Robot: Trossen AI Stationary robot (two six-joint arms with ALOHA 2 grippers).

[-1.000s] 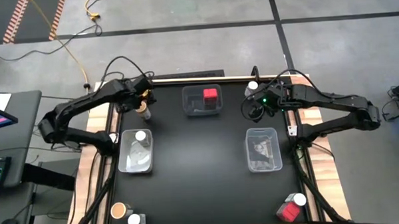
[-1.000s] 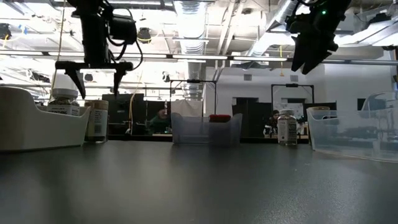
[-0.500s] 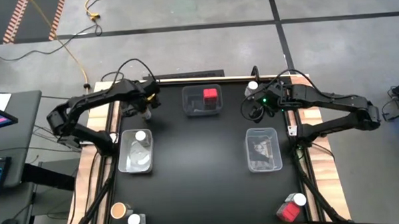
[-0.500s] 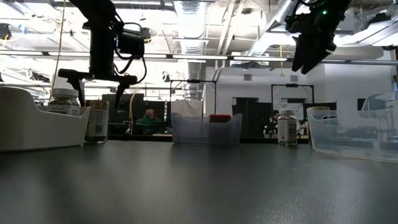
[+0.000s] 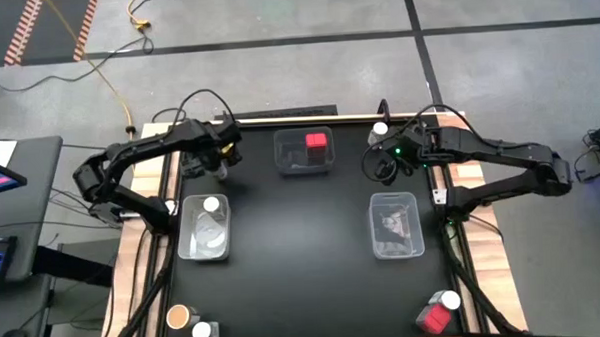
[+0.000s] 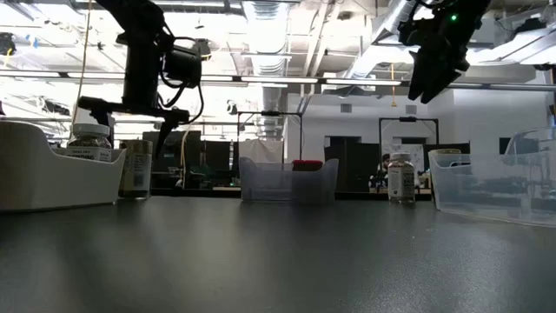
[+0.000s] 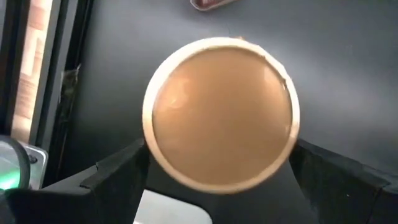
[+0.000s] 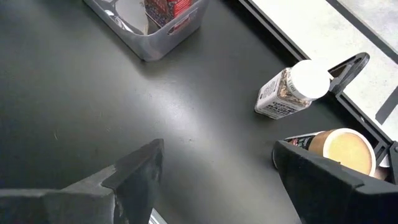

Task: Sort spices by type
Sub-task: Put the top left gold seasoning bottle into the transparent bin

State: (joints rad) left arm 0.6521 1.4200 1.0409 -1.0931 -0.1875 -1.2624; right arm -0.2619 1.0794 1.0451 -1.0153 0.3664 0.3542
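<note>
A tan-lidded round spice jar [image 7: 221, 115] stands upright on the black table at the far left. My left gripper [image 6: 130, 122] hangs open just above it, pointing down, with one finger on each side of the lid and neither touching it. My right gripper [image 5: 383, 158] is open and raised over the far right of the table. Beneath it stand a white-capped jar [image 8: 292, 90] and another tan-lidded jar [image 8: 339, 149]. A red square-topped container [image 5: 316, 143] sits in the far middle bin [image 5: 302, 166].
A clear bin on the left [image 5: 205, 242] holds a white-capped jar [image 5: 212, 205]. Another clear bin [image 5: 395, 225] is on the right. A tan-lidded jar [image 5: 177, 316] and a white-capped one [image 5: 201, 331] stand near left. A red container [image 5: 432, 319] and a white-capped jar [image 5: 450, 301] stand near right.
My left gripper has come down over the tan-lidded jar at the far left, shifting slightly toward the table's right. It now covers the jar in the high view and stays open. The jar has not moved.
</note>
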